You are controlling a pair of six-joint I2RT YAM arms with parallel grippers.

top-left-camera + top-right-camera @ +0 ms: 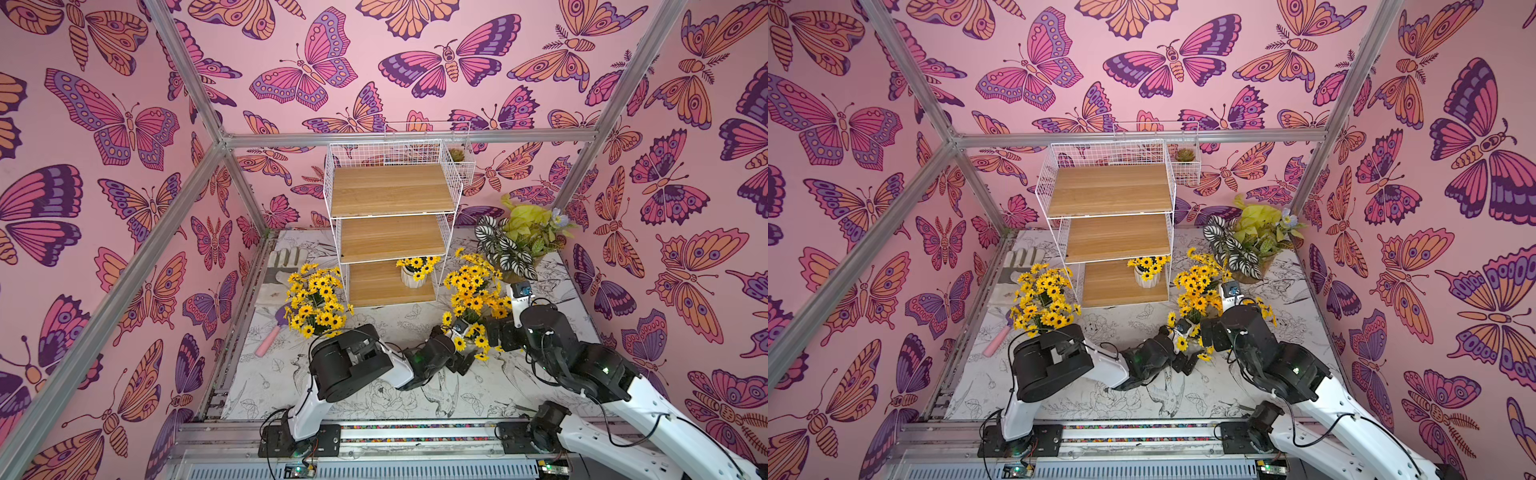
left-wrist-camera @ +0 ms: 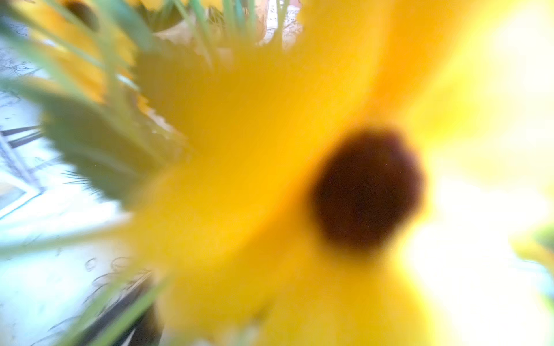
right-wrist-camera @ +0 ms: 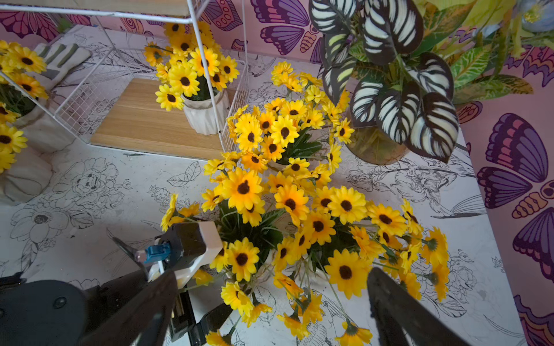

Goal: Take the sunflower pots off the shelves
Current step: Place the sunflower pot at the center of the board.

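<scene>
The shelves [image 1: 390,189] stand at the back middle. One sunflower pot [image 1: 413,272] sits on the lowest board, also in the right wrist view [image 3: 204,110]. More sunflower pots stand on the table: a bunch left of the rack [image 1: 316,299] and a bunch to its right [image 1: 473,286]. My left gripper [image 1: 461,363] reaches low into the right bunch's near flowers, jaws apart, with nothing seen held. Its wrist view is filled by a blurred sunflower [image 2: 299,179]. My right gripper [image 3: 269,302] hangs open above the same near flowers [image 3: 299,227].
A large plant with striped leaves [image 1: 515,245] stands at the back right, close to the right bunch. A small wire basket with a succulent [image 1: 457,156] hangs beside the top shelf. Garden gloves [image 1: 284,259] and a pink trowel [image 1: 270,336] lie at the left.
</scene>
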